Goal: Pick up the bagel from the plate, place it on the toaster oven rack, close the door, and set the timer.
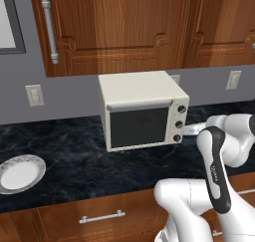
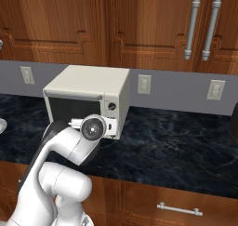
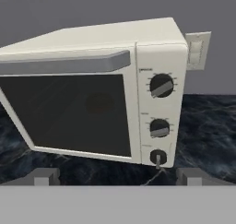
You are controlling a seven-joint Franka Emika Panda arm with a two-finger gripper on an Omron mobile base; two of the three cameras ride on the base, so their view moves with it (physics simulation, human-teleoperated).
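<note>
The cream toaster oven (image 1: 139, 89) (image 2: 93, 83) (image 3: 110, 38) stands at the back of the dark counter. Its door (image 3: 69, 112) (image 1: 138, 126) is shut, with a grey handle bar (image 3: 69, 64) along the top. A dim round brownish shape (image 3: 99, 102) shows through the dark glass and looks like the bagel. The rack is hidden behind the glass. Three knobs (image 3: 160, 126) sit in a column on the right front. My gripper (image 3: 117, 177) (image 1: 191, 130) hovers open and holds nothing, just in front of the oven's knob side and facing it. The white plate (image 1: 37, 162) lies bare at the counter's left.
Brown wall cabinets (image 1: 129, 27) hang above the oven. Wall outlets (image 2: 144, 83) (image 1: 34, 94) sit on the grey backsplash. The marble counter (image 2: 176, 146) stretches right of the oven. Drawers with silver handles (image 1: 102, 217) run below the front edge.
</note>
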